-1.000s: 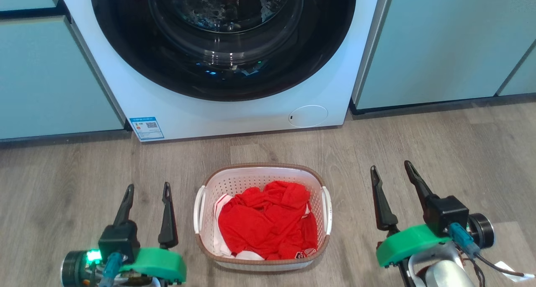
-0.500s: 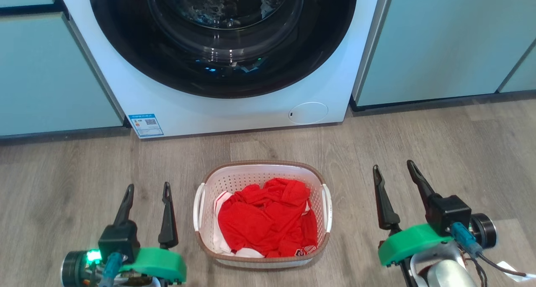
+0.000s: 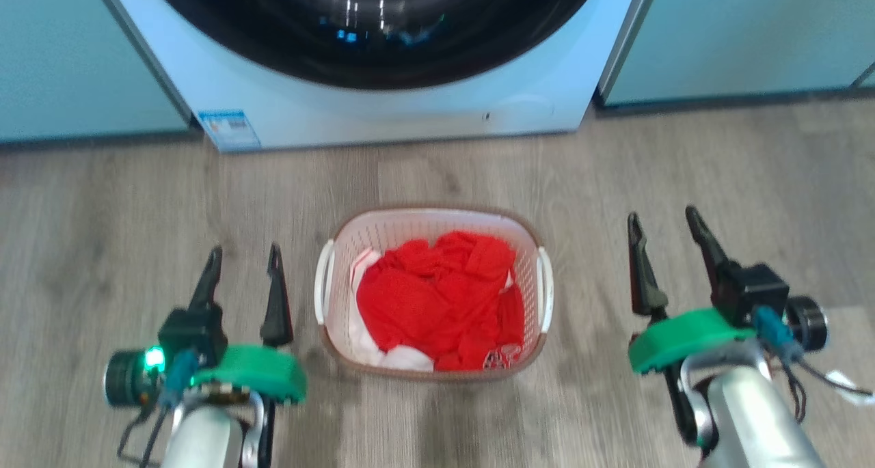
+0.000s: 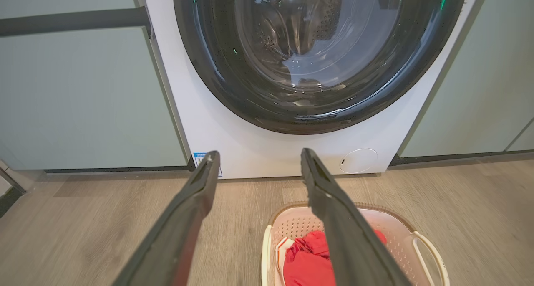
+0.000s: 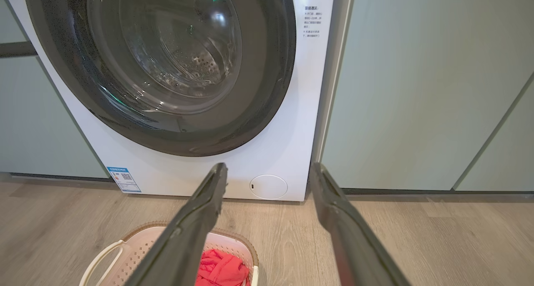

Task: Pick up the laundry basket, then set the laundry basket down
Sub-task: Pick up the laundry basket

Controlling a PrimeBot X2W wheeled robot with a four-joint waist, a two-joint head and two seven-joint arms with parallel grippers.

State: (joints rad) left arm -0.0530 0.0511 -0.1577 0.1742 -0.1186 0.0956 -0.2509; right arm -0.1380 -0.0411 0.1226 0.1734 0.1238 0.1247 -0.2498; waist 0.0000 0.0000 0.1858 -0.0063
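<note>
The laundry basket (image 3: 403,227) sits on the floor (image 3: 102,215) between both grippers, touching neither; the left gripper (image 3: 246,249), fingers spread and empty, stands just beside its left handle; the right gripper (image 3: 661,214), likewise spread and empty, stands farther off; red clothes (image 3: 437,297) lie inside.

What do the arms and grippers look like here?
The left gripper and right gripper match: two long, dark, tapering fingers on a black block, a curved green plate behind it, a teal plug with dark cables, a dark cylinder on the outer side. Their forearms are pale silver. A green light glows on the left one; a white tag hangs off the right's cable.
</note>
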